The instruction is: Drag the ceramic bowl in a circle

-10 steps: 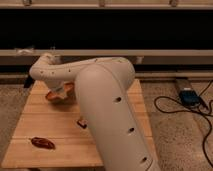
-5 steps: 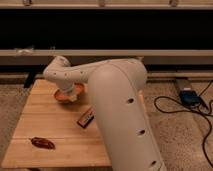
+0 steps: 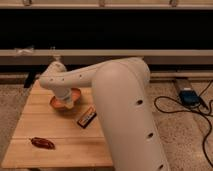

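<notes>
On the wooden table (image 3: pixel 30 125), a dark red object (image 3: pixel 43 143) lies near the front left corner. Further back, the bowl (image 3: pixel 64 101) is just left of the table's middle; it has moved toward the centre over the last second, carried above the table rather than dragged. The gripper (image 3: pixel 66 98) is hidden behind the arm's wrist, holding the bowl's rim above the table with its fingers clenched together. A small dark bar (image 3: pixel 87 117) lies just right of the bowl. The white arm (image 3: pixel 125 110) fills the table's right side.
</notes>
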Available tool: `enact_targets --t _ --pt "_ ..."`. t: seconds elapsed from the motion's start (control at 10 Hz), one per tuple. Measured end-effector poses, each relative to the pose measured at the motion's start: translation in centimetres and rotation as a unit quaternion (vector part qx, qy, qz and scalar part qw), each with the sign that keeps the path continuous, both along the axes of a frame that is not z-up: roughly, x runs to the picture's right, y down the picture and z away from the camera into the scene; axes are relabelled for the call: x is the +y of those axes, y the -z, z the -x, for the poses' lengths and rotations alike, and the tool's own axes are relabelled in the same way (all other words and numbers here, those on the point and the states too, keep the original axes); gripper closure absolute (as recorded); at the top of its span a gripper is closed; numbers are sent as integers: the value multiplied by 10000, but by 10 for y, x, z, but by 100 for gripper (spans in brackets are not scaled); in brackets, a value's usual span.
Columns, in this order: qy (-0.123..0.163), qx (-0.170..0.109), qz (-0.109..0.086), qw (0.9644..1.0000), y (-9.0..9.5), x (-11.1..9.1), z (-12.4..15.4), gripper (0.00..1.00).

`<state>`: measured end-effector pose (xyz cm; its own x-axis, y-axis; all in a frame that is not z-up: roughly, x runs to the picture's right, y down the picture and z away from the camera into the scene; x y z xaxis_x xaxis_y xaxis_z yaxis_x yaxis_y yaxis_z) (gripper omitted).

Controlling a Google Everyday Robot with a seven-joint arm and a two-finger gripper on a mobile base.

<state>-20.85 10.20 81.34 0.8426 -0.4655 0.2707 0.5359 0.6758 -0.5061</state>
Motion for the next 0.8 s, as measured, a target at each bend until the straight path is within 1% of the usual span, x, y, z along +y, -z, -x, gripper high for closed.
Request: enact_targets --t 0.1,0.2,0.3,0.4,0.6,0.8 --pt "73 -103 39 9999 13 12 9 100" --pt "128 -191 71 9997 22 20 17 100" --pt "211 -338 124 9991 32 31 29 100" --pt "283 -472 149 9984 38 36 42 100" --pt "394 -682 165 9968 40 37 64 100" --pt "464 -880 123 9950 30 25 89 100"
